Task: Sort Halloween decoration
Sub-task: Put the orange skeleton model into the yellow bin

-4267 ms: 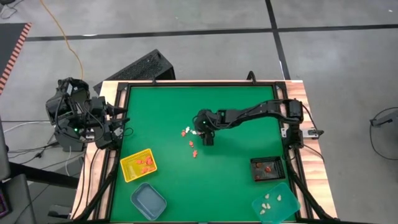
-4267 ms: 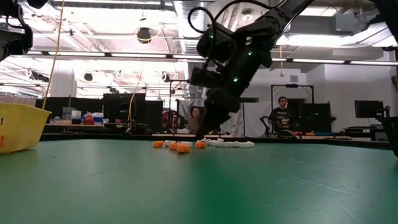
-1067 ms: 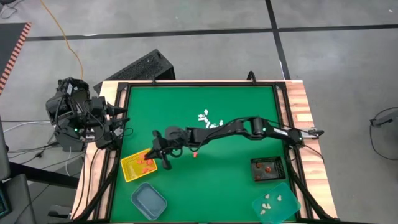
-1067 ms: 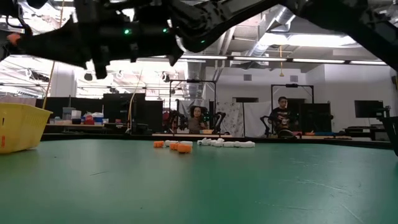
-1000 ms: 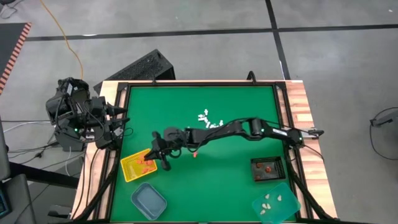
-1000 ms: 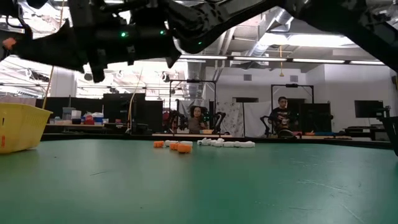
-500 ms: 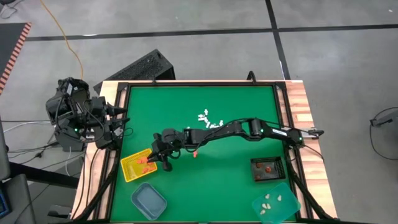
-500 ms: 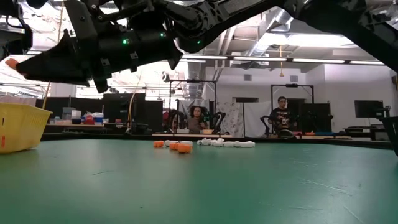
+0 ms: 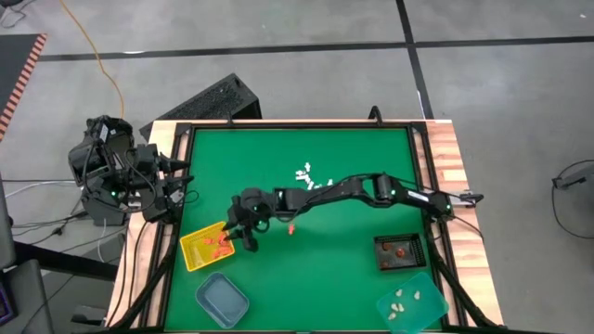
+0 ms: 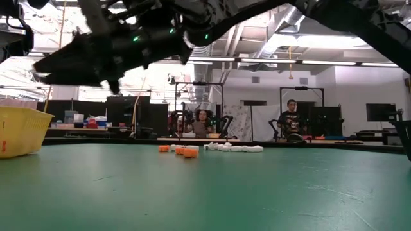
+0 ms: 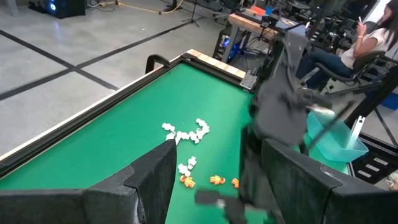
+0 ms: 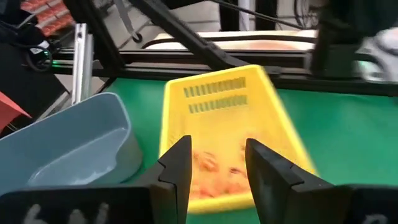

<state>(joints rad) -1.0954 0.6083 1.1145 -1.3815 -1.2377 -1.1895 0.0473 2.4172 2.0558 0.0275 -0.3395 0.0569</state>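
Note:
Small white trinkets [image 9: 311,176] and a few orange ones [image 9: 290,225] lie loose on the green table near its middle; the low view shows the orange trinkets [image 10: 183,151] and the white trinkets [image 10: 234,148]. My right gripper [image 9: 234,237] reaches across to the yellow tray [image 9: 206,246], which holds orange trinkets. In the right wrist view my right gripper [image 12: 217,171] is open above the yellow tray [image 12: 230,118], with nothing between its fingers. My left gripper [image 11: 217,180] is open and waits at the table's left edge.
A blue-grey tray [image 9: 221,299] sits near the yellow one at the near left. A black tray [image 9: 400,250] with red pieces and a teal tray [image 9: 411,302] with white pieces stand at the near right. People sit in the room beyond the table.
My right gripper has hovered over the yellow tray's right side, dipping and tipping a little. An orange trinket showed at its fingertips half a second ago in the low view and no longer shows there.

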